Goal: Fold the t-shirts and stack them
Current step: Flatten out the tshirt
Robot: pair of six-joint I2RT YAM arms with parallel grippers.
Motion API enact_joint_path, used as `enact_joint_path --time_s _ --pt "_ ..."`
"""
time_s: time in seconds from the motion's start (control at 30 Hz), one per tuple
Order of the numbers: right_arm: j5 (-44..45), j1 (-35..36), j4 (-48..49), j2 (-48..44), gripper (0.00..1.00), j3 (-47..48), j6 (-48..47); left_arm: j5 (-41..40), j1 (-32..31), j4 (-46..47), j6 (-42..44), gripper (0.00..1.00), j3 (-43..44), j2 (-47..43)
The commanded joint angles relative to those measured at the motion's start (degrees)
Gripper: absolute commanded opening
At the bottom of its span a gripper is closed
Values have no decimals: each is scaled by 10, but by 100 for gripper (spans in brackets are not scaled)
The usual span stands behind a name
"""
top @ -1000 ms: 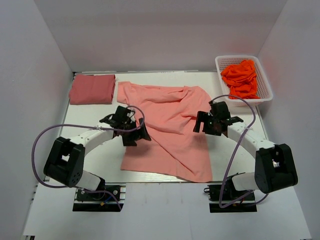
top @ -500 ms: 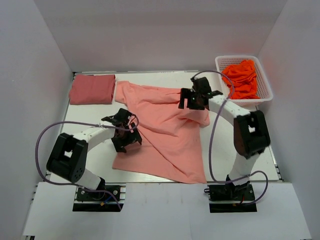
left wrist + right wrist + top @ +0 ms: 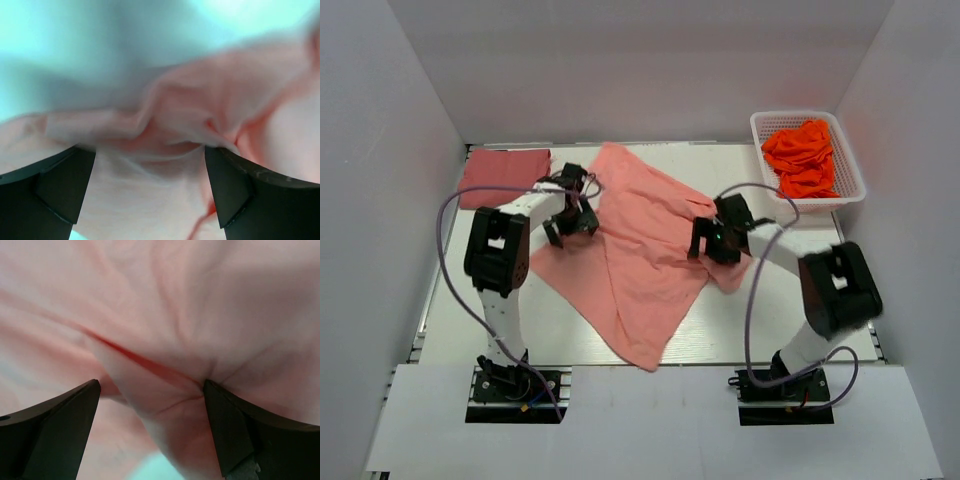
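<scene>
The top external camera looks down from above and behind the arm bases (image 3: 515, 385), taking in the whole table (image 3: 560, 335). Each wrist camera hangs very close over the salmon-pink t-shirt (image 3: 640, 260), framed by its own dark fingers (image 3: 55, 190); all three views share that cloth.

**Soft matt cloth on a smooth white surface**

The salmon-pink t-shirt (image 3: 640, 260) was soft, matt cloth, creased and rumpled; the folded rose-red t-shirt (image 3: 503, 178) looked like the same stuff, lying smoother. The surface (image 3: 720, 335) was smooth, matt white. The basket (image 3: 758, 132) was white plastic lattice and held crumpled orange cloth (image 3: 802, 155). The left claw (image 3: 149, 160) and right claw (image 3: 151, 390) had matt black plastic fingers.
</scene>
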Motion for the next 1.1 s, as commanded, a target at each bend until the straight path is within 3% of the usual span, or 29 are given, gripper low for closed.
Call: enact_joint_path --time_s 0.0,0.07,0.17,0.27,0.33,0.4,0.5,0.53,0.57,0.63,0.73,0.83,1.07 --pt "-33 10 -46 -95 90 -151 52 -29 13 64 69 100 143 82" --pt "-76 38 -50 -179 90 -221 59 -10 13 35 104 100 262 147" --pt "-97 64 -79 -271 90 -238 51 27 13 35 157 100 377 193" --pt "-78 68 -101 -317 90 -191 11 53 13 15 181 100 449 199" --pt "-30 65 -125 -315 90 -139 -8 40 13 -12 181 100 436 158" --pt "10 64 -152 -301 90 -62 -18 35 13 -38 165 100 392 108" --pt "54 65 -197 -268 90 9 -11 29 -1 -29 125 100 225 -50" --pt "59 63 -204 -264 90 16 -4 36 -1 -16 110 100 114 -99" --pt "66 62 -212 -261 90 15 2 56 -1 -2 92 100 54 -195" --pt "61 59 -219 -265 90 -11 27 133 -1 37 39 100 -110 -289" --pt "41 58 -224 -282 90 -56 40 245 -7 40 -8 100 -263 -430" --pt "28 59 -222 -303 90 -100 43 329 -12 -1 -33 100 -353 -520" --pt "-9 60 -195 -300 90 -158 53 377 -37 -92 -33 92 -426 -576"
